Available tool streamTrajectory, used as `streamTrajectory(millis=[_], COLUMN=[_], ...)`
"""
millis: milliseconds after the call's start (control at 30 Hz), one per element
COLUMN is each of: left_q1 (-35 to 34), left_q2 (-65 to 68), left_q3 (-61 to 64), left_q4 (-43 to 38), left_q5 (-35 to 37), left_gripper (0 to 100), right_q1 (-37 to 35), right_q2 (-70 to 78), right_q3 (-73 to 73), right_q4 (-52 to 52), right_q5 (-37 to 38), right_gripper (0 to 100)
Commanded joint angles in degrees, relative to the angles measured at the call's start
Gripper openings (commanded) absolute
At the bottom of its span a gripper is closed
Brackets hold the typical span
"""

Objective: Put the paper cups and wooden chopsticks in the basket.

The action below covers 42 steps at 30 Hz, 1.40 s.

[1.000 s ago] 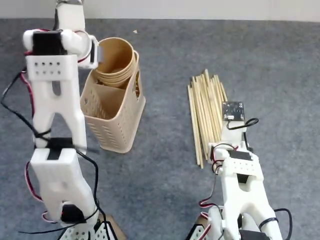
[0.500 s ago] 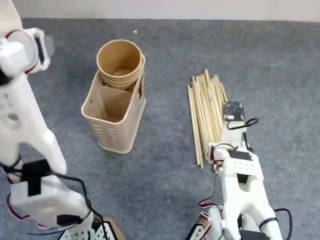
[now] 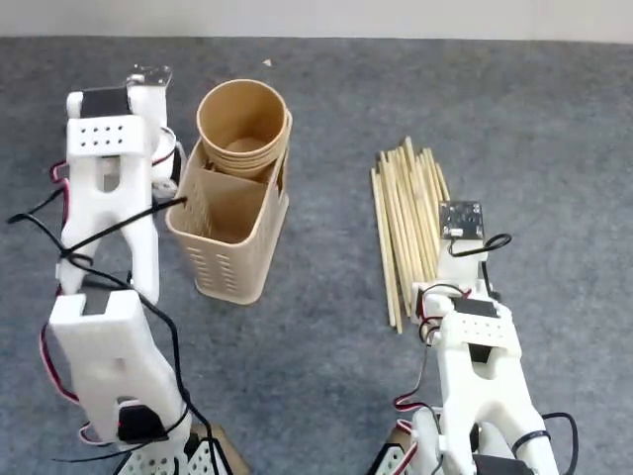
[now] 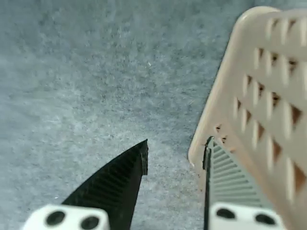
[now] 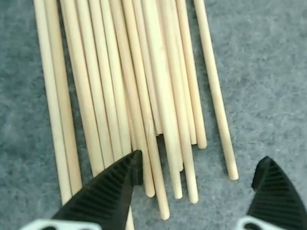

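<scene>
Grey carpet [image 3: 326,327] covers the whole table. The white left arm [image 3: 104,198] stands along the left side and its wrist is just beside the basket's left wall. The white right arm [image 3: 475,346] rises from the near right, with its wrist over the near end of the chopsticks.

The basket [image 3: 232,257] is beige plastic and tall, with narrow slots cut in rows down its walls. An inner divider splits it into a far and a near compartment. It stands left of centre.

The wooden chopsticks [image 3: 406,218] are pale, bare sticks lying flat on the carpet, well apart from the basket on its right. They run roughly parallel from near to far and their near ends are uneven.

The paper cups [image 3: 242,139] are plain brown and nested into one upright stack. They sit in the basket's far compartment, with their rims above its edge.

The left gripper [image 4: 175,153] is spread open low over the carpet, and one black finger lies against the slotted basket wall. The right gripper [image 5: 197,170] is wide open and holds nothing. It hangs above the near tips of the chopsticks.
</scene>
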Motion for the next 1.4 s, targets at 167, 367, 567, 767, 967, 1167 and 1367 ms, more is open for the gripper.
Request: streamTrajectory(millis=[167, 367, 567, 767, 967, 1167, 1367], left_q1=[1.01, -0.48, -0.31, 3.38, 4.62, 1.1, -4.26], left_q2=[4.97, 11.91, 13.05, 11.74, 11.74, 11.47, 9.54], left_q3=[0.04, 1.27, 3.91, 4.44, 4.18, -1.19, -20.09], left_q4=[-0.18, 0.09, 0.09, 0.26, 0.26, -0.26, 1.49], left_q5=[1.23, 0.88, 0.88, 1.23, 0.97, 0.79, 0.97], left_gripper=[22, 22, 22, 22, 22, 22, 21], right_q1=[-0.57, -0.57, -0.66, -0.66, -0.66, -0.66, -0.66], right_q2=[-1.63, -1.54, -1.45, -1.45, -1.36, -1.36, -1.36], right_q3=[-0.13, -0.13, -0.13, -0.13, -0.13, -0.13, -0.13], right_q4=[-0.66, -0.66, -0.66, -0.66, -0.66, -0.66, -0.66], right_q5=[-0.18, -0.18, -0.18, -0.18, -0.18, -0.18, -0.18], right_gripper=[35.7, 35.7, 35.7, 35.7, 35.7, 35.7, 35.7])
